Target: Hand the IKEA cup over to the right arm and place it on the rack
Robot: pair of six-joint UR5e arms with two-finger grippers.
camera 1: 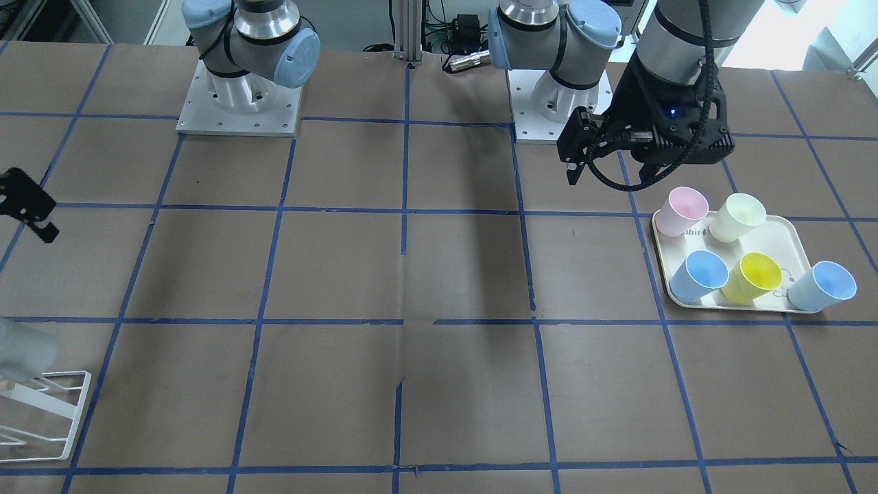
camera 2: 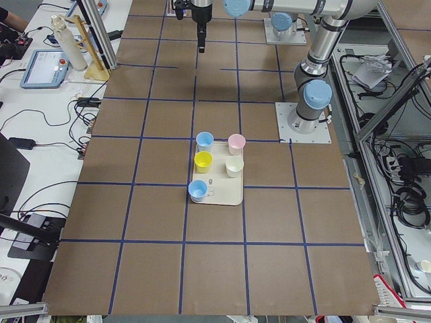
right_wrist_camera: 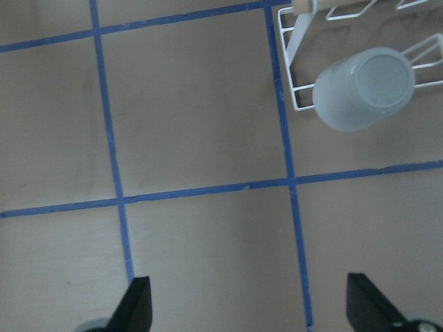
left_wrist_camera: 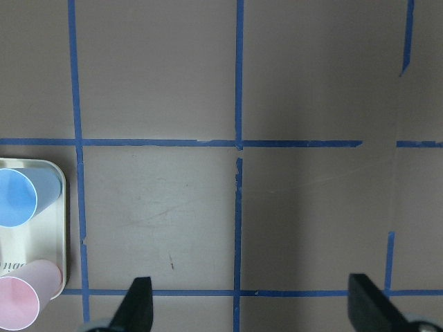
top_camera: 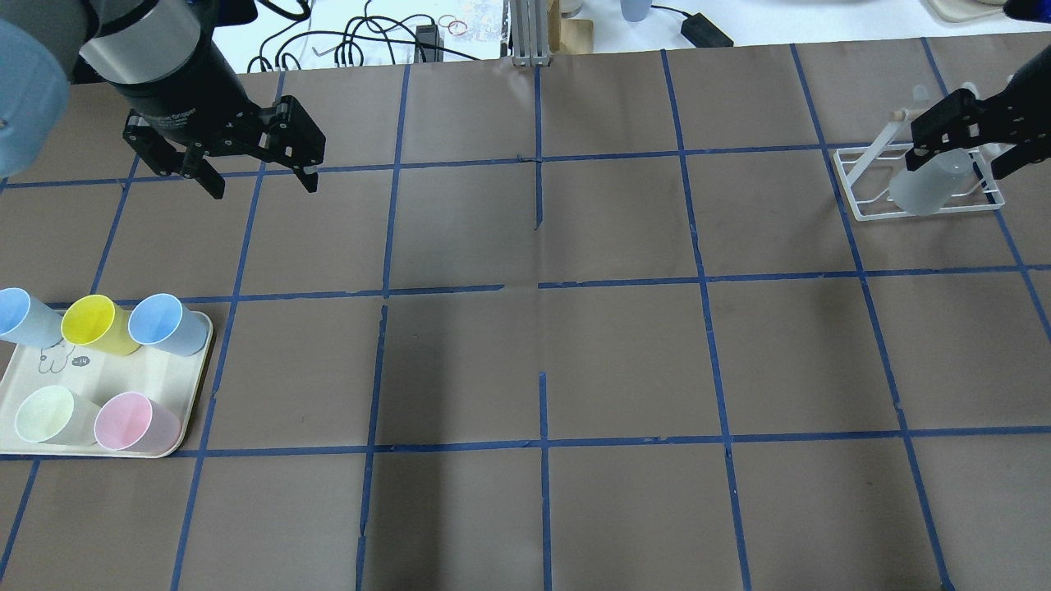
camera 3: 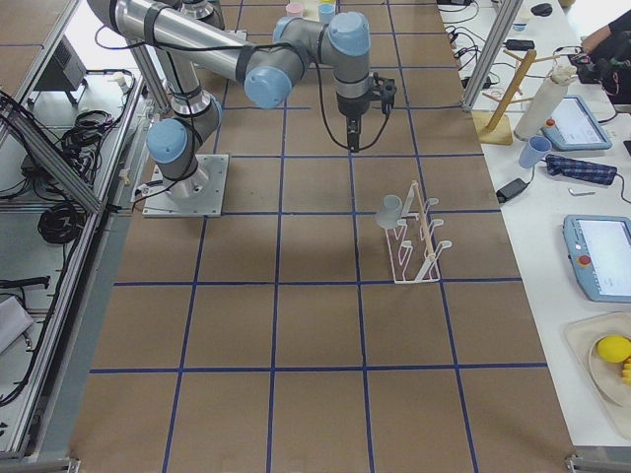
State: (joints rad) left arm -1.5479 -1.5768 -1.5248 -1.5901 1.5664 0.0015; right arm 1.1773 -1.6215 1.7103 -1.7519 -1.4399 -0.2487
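Note:
The pale grey IKEA cup (top_camera: 928, 185) hangs upside down on a rod of the white wire rack (top_camera: 854, 197) at the far right of the table. It also shows in the right wrist view (right_wrist_camera: 363, 88) and in the front view (camera 1: 24, 350). My right gripper (top_camera: 959, 164) is open and empty, raised above and clear of the cup and rack (right_wrist_camera: 287, 76). My left gripper (top_camera: 263, 187) is open and empty, hovering over bare table at the far left, beyond the tray.
A cream tray (top_camera: 193, 394) at the left front holds a yellow cup (top_camera: 94, 322), a blue cup (top_camera: 164, 322), a cream-green cup (top_camera: 48, 414) and a pink cup (top_camera: 131, 423). Another light blue cup (top_camera: 25, 316) sits at the tray's edge. Blue tape lines grid the brown table.

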